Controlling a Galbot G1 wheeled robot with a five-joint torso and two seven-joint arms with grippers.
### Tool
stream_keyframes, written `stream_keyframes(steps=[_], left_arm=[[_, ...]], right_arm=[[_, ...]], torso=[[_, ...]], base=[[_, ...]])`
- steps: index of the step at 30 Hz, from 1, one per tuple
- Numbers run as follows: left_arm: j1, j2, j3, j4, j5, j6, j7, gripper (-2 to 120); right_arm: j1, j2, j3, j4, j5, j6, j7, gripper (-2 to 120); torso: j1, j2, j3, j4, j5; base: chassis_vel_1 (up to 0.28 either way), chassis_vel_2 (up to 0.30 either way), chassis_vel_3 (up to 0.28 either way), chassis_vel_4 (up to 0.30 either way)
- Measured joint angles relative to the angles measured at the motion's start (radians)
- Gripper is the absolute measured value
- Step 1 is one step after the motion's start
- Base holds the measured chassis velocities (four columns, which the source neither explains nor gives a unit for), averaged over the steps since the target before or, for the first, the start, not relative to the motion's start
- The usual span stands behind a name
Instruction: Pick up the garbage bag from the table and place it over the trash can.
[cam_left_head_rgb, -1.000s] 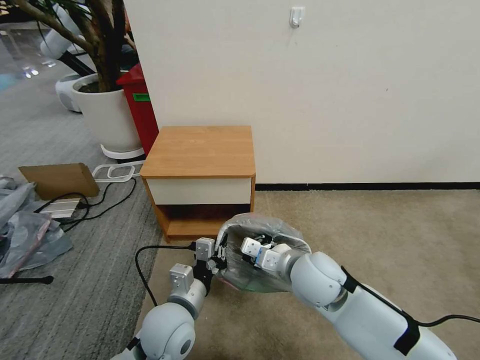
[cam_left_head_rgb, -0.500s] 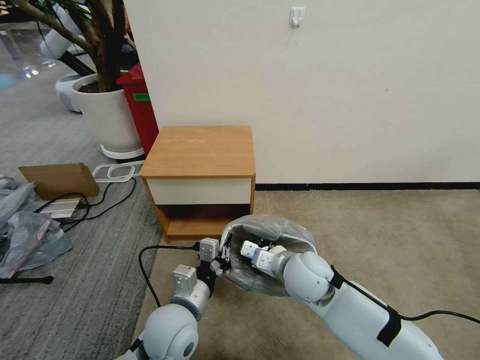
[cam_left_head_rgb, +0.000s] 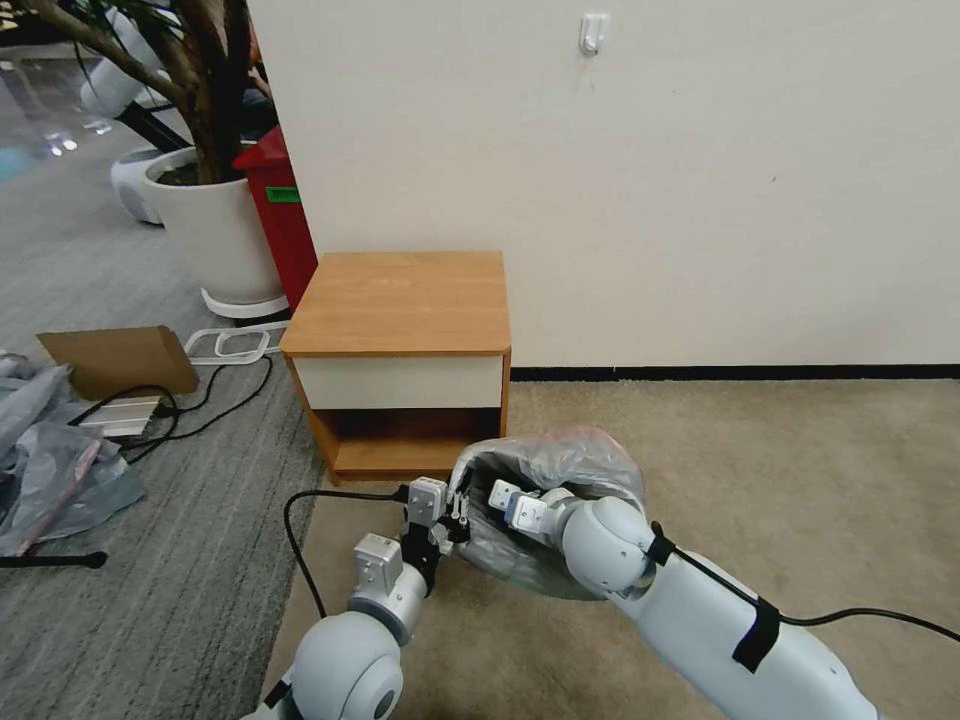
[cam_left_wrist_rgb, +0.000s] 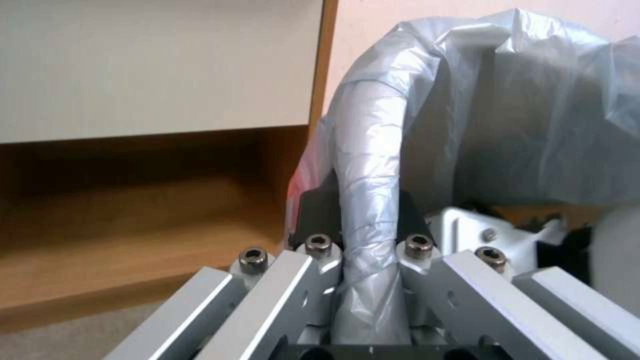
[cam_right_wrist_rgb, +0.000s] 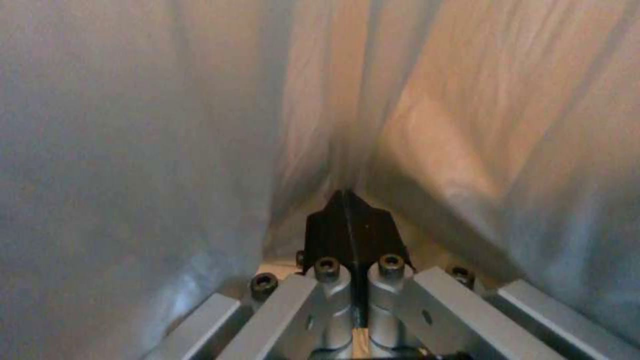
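Nearest in, both arms reach fwd and down from the robot's shoulders, elbows low, wrists meeting well above the floor w/ the garbage bag (cam_left_head_rgb: 560, 480) between them. Left gripper (cam_left_head_rgb: 452, 513) sits at the bag's left edge; in the left wrist view its jaws are clamped on a rolled strip of the rim, grey film bunched tight between the pads, pink edge showing beside them. Likely reason: pin one side so the mouth can be stretched open. Right gripper (cam_right_wrist_rgb: 348, 220) is plunged inside the bag, forearm angled in from the right; its own cam shows jaws pressed together, film draped all round it, nothing visibly pinched. Judged as pushing the liner out from within. Bag bulges over something rounded, prob. the trash can, but the can itself can't be made out. Just behind, touching or nearly so: the nightstand (cam_left_head_rgb: 400, 300), top bare, shelf open. Bag's off it already, down on the beige carpet.
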Motion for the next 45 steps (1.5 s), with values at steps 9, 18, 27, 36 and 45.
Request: stream_keyframes(steps=[9,18,27,36,45], left_arm=[[0.004,-0.005,0.002,-0.008,-0.040,0.006,-0.006,4],[0.004,-0.004,0.002,-0.012,-0.053,0.011,-0.010,4],[0.002,-0.007,0.003,-0.009,-0.058,0.013,-0.020,4],[-0.015,-0.011,-0.008,0.029,-0.089,0.034,-0.064,4],[-0.027,-0.024,-0.018,0.069,-0.112,0.048,-0.097,4]], right_arm=[[0.010,0.007,-0.002,-0.046,-0.007,0.000,-0.001,0],[0.019,0.021,-0.009,-0.087,-0.040,0.000,-0.003,0],[0.015,0.005,-0.013,-0.060,-0.045,0.000,-0.008,0],[-0.008,-0.046,0.002,0.066,0.058,0.000,-0.011,0],[-0.042,-0.070,0.047,0.146,0.149,0.000,-0.005,0]], torso=[[0.000,0.000,0.000,0.0000,0.0000],[0.000,0.000,0.000,0.0000,0.0000],[0.000,0.000,0.000,0.0000,0.0000],[0.000,0.000,0.000,0.0000,0.0000],[0.000,0.000,0.000,0.0000,0.0000]], base=[[0.000,0.000,0.000,0.000],[0.000,0.000,0.000,0.000],[0.000,0.000,0.000,0.000],[0.000,0.000,0.000,0.000],[0.000,0.000,0.000,0.000]])
